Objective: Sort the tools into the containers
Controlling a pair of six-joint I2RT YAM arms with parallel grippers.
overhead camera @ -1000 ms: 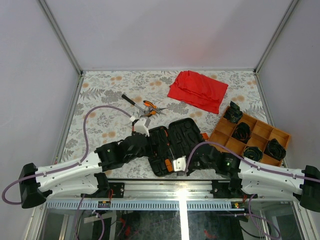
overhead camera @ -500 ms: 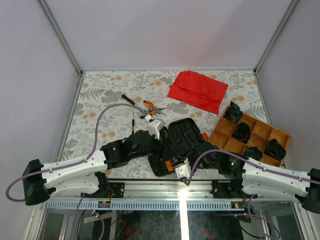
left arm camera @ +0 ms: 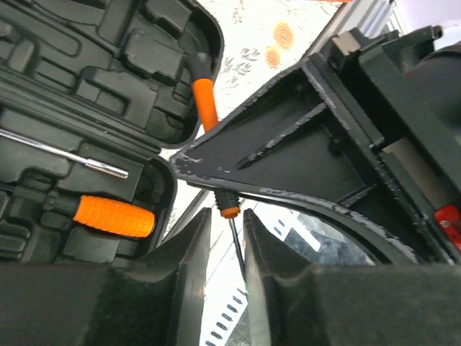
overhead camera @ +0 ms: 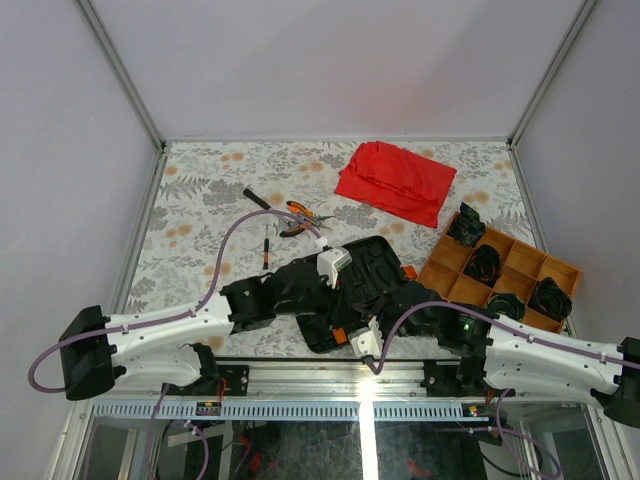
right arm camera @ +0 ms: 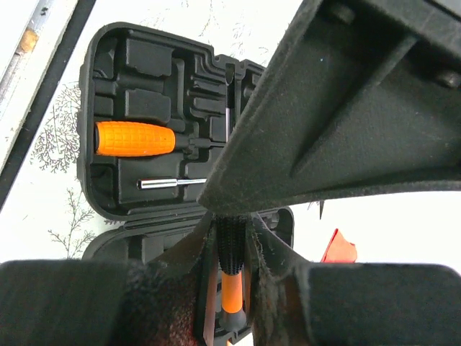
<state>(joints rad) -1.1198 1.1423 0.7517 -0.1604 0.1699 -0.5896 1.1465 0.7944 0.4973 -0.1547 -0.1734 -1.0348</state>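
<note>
The case [overhead camera: 375, 262] lies open at the near edge of the table [overhead camera: 200, 190], about in the middle. Inside it, an orange handle [right arm camera: 135, 137] sits in its slot, and a thin metal rod [right arm camera: 173, 184] lies just beside it. Most other slots that I can see are empty.

The right gripper [right arm camera: 230, 238] is pressed together on the black ribbed grip of a screwdriver [right arm camera: 231, 285] and holds it over the near part of the case. The left gripper [left arm camera: 227, 231] has its fingers [left arm camera: 194, 245] a narrow way apart. The thin shaft of this screwdriver runs through the gap, and no pad seems to touch it.

Three tools are left on the table, behind the case and left of the middle: the pliers [overhead camera: 300, 215], a long driver [overhead camera: 256, 199] near them, and a small driver [overhead camera: 266, 247] closer to the case.

I judge the task to be less than half done: one tool is in hand and three are not picked up yet.
</note>
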